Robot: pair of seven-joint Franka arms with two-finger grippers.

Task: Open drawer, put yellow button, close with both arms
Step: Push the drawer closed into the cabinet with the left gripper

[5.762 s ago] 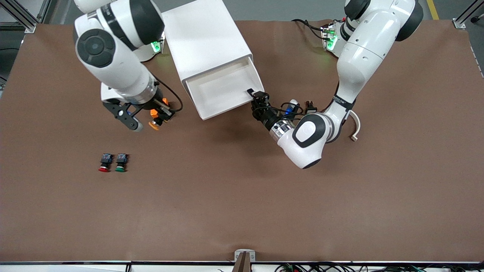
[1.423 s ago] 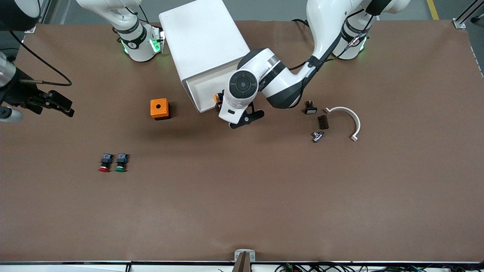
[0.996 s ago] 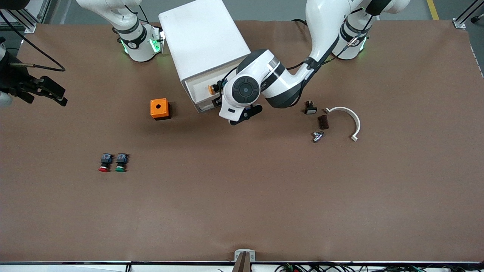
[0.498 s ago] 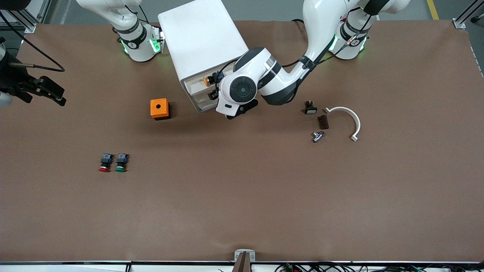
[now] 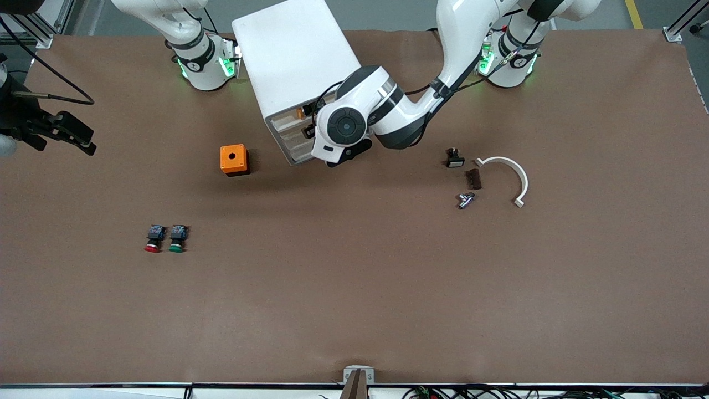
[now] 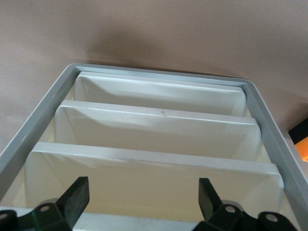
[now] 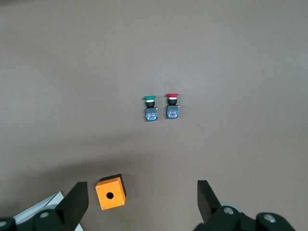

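The white cabinet (image 5: 296, 52) stands near the arms' bases. Its top drawer (image 5: 283, 117) is pushed in almost flush; the left wrist view shows its rim (image 6: 144, 223) above the three lower drawer fronts. A sliver of the yellow button (image 5: 299, 112) shows in the drawer's gap. My left gripper (image 5: 307, 132) is open and empty at the drawer's front, fingers spread wide in the left wrist view (image 6: 143, 199). My right gripper (image 5: 83, 138) is open and empty, waiting over the right arm's end of the table; it also shows in the right wrist view (image 7: 139, 202).
An orange box (image 5: 233, 159) (image 7: 110, 192) sits beside the cabinet's front. A red button (image 5: 152, 238) (image 7: 172, 106) and a green button (image 5: 176, 238) (image 7: 150, 108) lie nearer the front camera. Small parts (image 5: 455, 158) (image 5: 465, 199) and a white curved piece (image 5: 512, 174) lie toward the left arm's end.
My left arm has pushed the top drawer into the cabinet, carrying the yellow button in with it. The right arm has not moved in the last second.
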